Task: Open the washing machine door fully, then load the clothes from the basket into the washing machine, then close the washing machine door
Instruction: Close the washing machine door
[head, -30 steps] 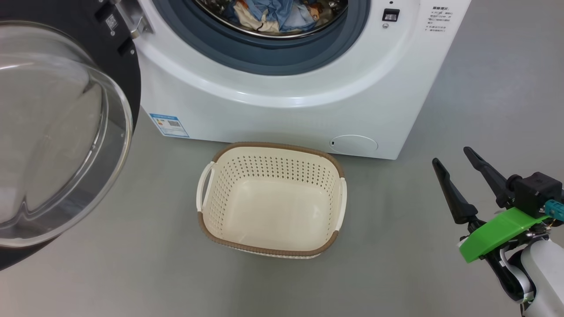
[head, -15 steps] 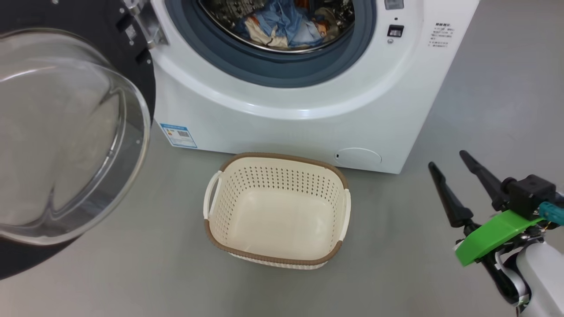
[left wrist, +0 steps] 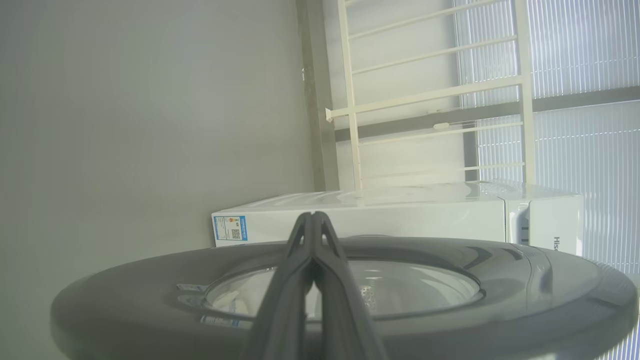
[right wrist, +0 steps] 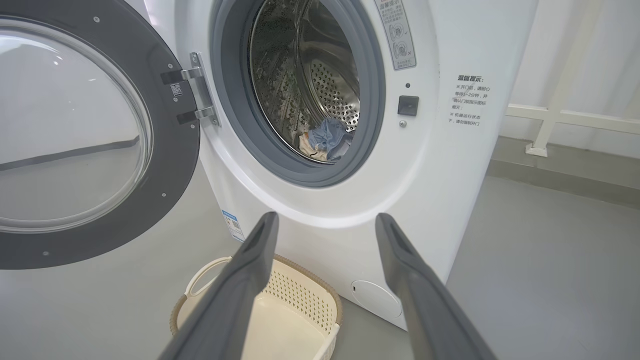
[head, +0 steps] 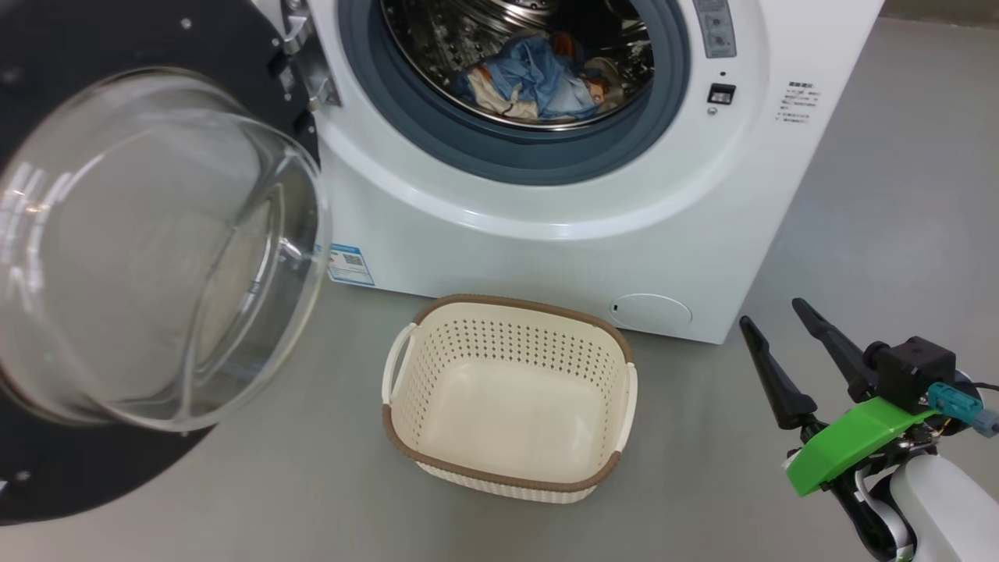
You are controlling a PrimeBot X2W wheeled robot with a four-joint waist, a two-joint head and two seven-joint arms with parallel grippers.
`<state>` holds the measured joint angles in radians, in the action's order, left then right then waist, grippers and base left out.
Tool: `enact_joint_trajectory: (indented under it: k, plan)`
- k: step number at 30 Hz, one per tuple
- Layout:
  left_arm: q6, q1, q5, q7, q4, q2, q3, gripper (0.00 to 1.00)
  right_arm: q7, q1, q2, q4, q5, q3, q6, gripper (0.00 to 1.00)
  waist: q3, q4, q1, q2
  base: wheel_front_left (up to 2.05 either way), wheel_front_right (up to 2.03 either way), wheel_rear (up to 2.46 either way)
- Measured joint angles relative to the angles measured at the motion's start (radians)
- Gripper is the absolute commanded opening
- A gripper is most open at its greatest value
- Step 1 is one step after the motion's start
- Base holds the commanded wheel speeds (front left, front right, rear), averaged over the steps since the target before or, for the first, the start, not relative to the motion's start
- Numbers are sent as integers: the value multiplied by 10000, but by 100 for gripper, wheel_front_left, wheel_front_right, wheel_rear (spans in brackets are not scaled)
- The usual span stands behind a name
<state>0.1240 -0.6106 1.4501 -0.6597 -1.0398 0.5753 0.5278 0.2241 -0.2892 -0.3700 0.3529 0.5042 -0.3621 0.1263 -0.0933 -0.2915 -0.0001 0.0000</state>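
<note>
Head view: right gripper (head: 771, 312) low at the right, jaws spread wide, holding nothing. Well to the left of the jaws, on the grey floor (head: 273, 484), the basket (head: 507, 355), bottom bare, standing just in front of the washing machine (head: 546, 234). Ahead of the jaws and to the left, low in the steel drum (head: 437, 47), the clothes (head: 538, 82), a blue and cream bundle. Far left of the jaws, the washing machine door (head: 47, 476), swung open, its glass bowl (head: 156, 250) covering part of the blue label (head: 349, 265). Round cap (head: 650, 311) on the machine front, between basket and jaws.

Left wrist view: left gripper (left wrist: 312, 216) with jaws pressed together, gripping nothing, lying across the black rim of the door; touching it or not, impossible to tell. Beyond the tips, the side of the machine, then a white railing (left wrist: 350, 100) and window blinds (left wrist: 575, 50).

Right wrist view: between the open jaws, the white machine front. Below them, the basket, standing between the jaws and the machine's foot. Above the jaws, the drum opening with the clothes low inside. Up and left, the open door on its hinge (right wrist: 197, 90).
</note>
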Motion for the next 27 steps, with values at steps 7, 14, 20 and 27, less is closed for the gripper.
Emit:
enact_joint_trajectory:
  k: [7,14,20,27]
  plan:
    - [0,461,186,-1124,840,-529,-268,0,153,-2,138,194,56,-96,0,100,137,-244,0,0,0,0,0]
    - [0,1232,585,-2401,2077,-928,-431,0,201,-5,198,343,73,-134,0,100,236,-356,1,0,0,0,0]
    - [-105,2027,819,-3325,3432,-1323,-606,0,242,-4,320,462,100,-121,0,100,384,-394,1,0,0,0,0]
    - [-894,3098,909,-4148,5894,-1962,-995,0,244,145,506,499,247,29,0,100,633,-400,1,0,0,0,0]
